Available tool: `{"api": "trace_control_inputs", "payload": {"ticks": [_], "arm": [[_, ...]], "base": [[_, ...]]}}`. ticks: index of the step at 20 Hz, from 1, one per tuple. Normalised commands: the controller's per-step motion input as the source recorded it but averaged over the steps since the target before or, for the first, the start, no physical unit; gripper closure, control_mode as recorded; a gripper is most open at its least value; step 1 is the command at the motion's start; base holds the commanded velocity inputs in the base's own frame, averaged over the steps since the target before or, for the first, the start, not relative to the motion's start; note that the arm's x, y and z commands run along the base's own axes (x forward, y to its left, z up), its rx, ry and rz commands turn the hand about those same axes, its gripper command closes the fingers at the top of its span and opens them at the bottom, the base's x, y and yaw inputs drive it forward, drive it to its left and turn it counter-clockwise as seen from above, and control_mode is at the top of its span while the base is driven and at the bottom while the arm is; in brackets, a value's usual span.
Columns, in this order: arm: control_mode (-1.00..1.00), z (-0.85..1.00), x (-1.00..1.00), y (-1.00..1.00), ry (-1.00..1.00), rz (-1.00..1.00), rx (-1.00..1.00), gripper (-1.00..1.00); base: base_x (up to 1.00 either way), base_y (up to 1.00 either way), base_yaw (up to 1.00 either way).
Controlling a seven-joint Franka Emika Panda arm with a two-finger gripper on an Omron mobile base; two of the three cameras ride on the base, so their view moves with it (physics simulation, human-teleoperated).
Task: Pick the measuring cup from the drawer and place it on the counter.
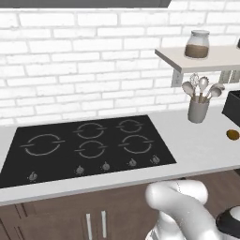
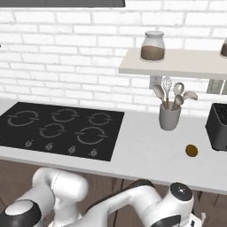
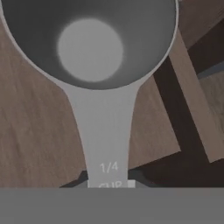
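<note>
The gripper (image 3: 107, 186) is closed on the handle of the measuring cup (image 3: 92, 48), whose long axis runs straight away from the fingertips, bowl farthest out. The cup sits low inside the drawer (image 3: 35, 131), so the counter (image 2: 146, 155) lies above it.

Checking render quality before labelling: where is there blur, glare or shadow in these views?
Hand view: the measuring cup is soft and blurred, its bowl shaded at the rim with a pale centre, "1/4" still readable. Left and right base views: even lighting, faint sheen on the cooktop, mild shadow under the shelf.
</note>
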Motion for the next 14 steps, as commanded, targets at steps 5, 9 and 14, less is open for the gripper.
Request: {"api": "trace_control_inputs", "payload": {"ticks": [5,9,14], "arm": [[-1.00,0.77,0.58,0.57,-0.14,0.01,0.00,1.00],[-1.00,0.61,0.99,0.47,-0.03,0.01,0.01,1.00],[-1.00,0.44,1.00,0.22,0.04,0.02,0.02,1.00]], "base": [[0.00,0.00,0.00],[0.00,0.00,0.00],[0.00,0.00,0.00]]}}
